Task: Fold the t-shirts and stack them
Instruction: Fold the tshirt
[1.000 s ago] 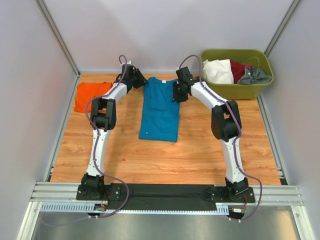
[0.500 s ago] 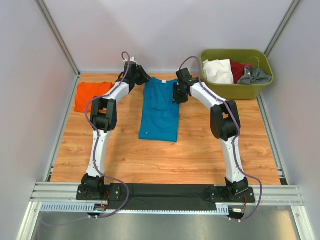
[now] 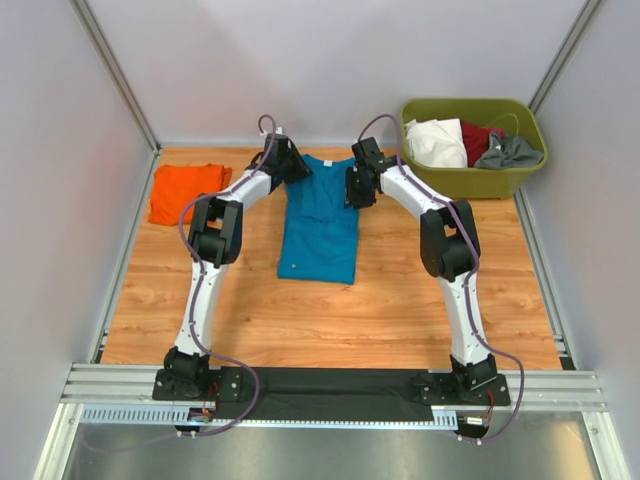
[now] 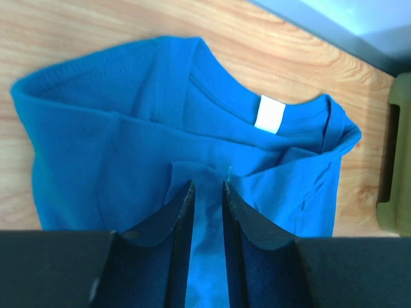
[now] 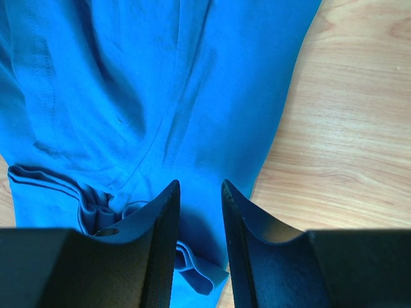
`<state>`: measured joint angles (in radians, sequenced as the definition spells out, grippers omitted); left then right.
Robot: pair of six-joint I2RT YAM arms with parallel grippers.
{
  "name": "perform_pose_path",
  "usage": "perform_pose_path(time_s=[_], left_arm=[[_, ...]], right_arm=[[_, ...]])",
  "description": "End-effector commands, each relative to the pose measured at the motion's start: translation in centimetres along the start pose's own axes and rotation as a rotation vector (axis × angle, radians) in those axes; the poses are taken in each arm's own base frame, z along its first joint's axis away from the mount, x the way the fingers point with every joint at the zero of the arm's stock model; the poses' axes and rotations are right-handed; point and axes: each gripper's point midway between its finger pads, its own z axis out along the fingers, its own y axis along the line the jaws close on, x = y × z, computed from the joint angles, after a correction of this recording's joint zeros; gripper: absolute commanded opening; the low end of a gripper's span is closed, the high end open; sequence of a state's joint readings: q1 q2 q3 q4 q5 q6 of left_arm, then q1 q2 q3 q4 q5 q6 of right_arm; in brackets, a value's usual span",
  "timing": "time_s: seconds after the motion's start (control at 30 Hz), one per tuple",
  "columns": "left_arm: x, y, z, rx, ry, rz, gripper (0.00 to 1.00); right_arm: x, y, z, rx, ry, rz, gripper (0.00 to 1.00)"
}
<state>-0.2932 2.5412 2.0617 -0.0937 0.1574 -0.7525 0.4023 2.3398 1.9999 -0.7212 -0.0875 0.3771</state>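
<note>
A teal-blue V-neck t-shirt (image 3: 318, 235) lies in the middle of the table, folded into a long strip with its collar at the far end. My left gripper (image 3: 290, 165) hovers over the shirt's far left corner by the collar. In the left wrist view (image 4: 207, 189) its jaws stand narrowly apart over the blue cloth (image 4: 96, 141). My right gripper (image 3: 352, 190) is over the shirt's right edge. In the right wrist view (image 5: 199, 186) its jaws are apart above the cloth (image 5: 192, 77), with a small fold beneath them. The orange t-shirt (image 3: 183, 190) lies folded at the far left.
An olive-green tub (image 3: 470, 180) at the far right corner holds white, dark red and grey cloth. Grey walls enclose the table on three sides. Bare wood lies in front of the blue shirt and to both sides of it.
My left gripper has moved right, from the bare table beside the shirt onto its far left corner. The right gripper has barely moved.
</note>
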Motion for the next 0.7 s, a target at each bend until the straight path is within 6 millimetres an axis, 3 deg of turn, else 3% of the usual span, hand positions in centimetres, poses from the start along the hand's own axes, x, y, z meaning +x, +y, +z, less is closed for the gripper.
perform_pose_path(time_s=[0.0,0.13,0.3,0.33,0.37,0.43,0.47,0.53,0.57,0.6,0.63,0.67], left_arm=[[-1.1,-0.7,-0.4,-0.029,-0.024,-0.009,0.32],[-1.5,-1.2,-0.7,-0.016,-0.022,0.023,0.37],[-7.1,-3.8,-3.8,0.021,-0.131,0.075,0.46],[-8.0,-4.1,-4.5,0.028,-0.145,0.085,0.51],[-9.7,-5.3,-6.1,0.048,-0.178,0.093,0.55],[-11.6,-5.6,-8.4,0.058,-0.19,0.121,0.62],[-13.2,-6.9,-10.7,0.078,-0.214,0.14,0.64],[-12.9,-6.4,-12.9,0.058,-0.167,0.15,0.69],[-13.8,-7.4,-15.5,0.069,-0.179,0.169,0.69],[-11.8,-5.7,-16.0,0.026,-0.108,0.152,0.71],[-10.8,-5.4,-17.0,0.019,-0.075,0.145,0.73],[-10.8,-6.2,-19.4,0.029,-0.075,0.142,0.74]], right_arm=[[-1.0,0.1,0.1,-0.014,-0.029,-0.002,0.34],[-1.2,0.2,-0.4,-0.02,-0.031,-0.003,0.34],[-2.5,1.3,-1.7,-0.061,-0.054,-0.009,0.36],[-3.3,1.9,-2.4,-0.081,-0.072,-0.015,0.38],[-3.4,2.1,-2.8,-0.085,-0.074,-0.019,0.4],[-4.3,2.8,-4.3,-0.11,-0.099,-0.025,0.43],[-4.6,2.9,-4.9,-0.115,-0.109,-0.026,0.5],[-5.5,3.6,-7.4,-0.131,-0.153,-0.027,0.58],[-5.1,3.2,-7.7,-0.125,-0.148,-0.022,0.69],[-5.6,3.6,-9.8,-0.135,-0.181,-0.018,0.74],[-5.3,3.3,-10.3,-0.132,-0.181,-0.008,0.8],[-3.7,2.8,-10.0,-0.122,-0.147,0.015,0.88]])
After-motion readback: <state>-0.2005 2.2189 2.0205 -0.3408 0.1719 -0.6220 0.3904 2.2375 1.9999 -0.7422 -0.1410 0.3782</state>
